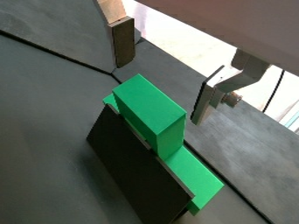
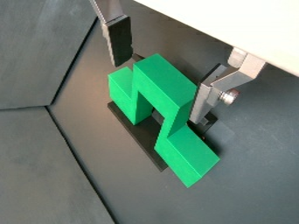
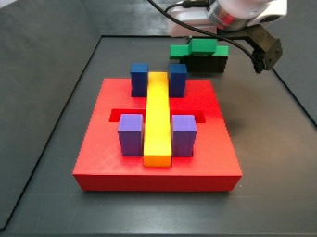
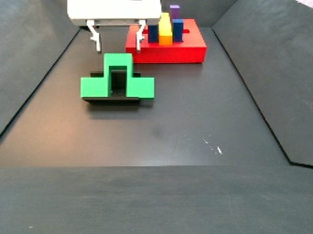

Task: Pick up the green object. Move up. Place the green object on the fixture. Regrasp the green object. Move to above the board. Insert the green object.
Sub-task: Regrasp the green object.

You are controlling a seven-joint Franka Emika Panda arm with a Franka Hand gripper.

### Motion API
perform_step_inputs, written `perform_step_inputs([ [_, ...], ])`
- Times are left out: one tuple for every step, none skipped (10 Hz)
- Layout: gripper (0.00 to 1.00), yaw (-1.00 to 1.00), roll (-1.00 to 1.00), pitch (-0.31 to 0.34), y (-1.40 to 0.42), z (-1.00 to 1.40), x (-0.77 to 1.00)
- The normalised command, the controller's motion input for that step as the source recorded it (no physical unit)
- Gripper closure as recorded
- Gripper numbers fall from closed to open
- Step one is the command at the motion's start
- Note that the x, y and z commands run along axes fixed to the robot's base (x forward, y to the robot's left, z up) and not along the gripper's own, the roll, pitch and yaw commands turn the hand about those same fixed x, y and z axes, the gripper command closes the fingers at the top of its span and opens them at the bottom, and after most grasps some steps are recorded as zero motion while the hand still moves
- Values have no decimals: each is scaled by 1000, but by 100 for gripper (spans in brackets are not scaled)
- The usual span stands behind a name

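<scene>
In a side view, the green object [image 4: 116, 80] is seen at the left, resting on the fixture [image 4: 113, 101], with its raised middle cube on top. Just behind it, the gripper [image 4: 117, 37] is held above the floor with its fingers spread apart and nothing between them. Further right, at the back, the board [image 4: 174, 48] is set well apart from the fixture, carrying a yellow bar [image 4: 162, 28] and a purple block [image 4: 175, 12].

In both wrist views, the green object [image 2: 160, 109] is seen lying on the fixture [image 1: 131, 171], while the two fingers [image 1: 121, 41] are held released on either side, apart from it.
</scene>
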Motion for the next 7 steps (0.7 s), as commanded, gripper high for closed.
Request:
perform_step_inputs([
  [0,0,51,49,23,-149,71],
  [0,-111,100,111,26,-143,123],
  [0,-186,149,143,0,-149,126],
  [0,-217,177,120,0,-211,114],
  [0,-211,114,51,0,-251,106],
  [0,-211,54,43,0,-214,131],
  [0,-234,31,63,43,-186,160],
])
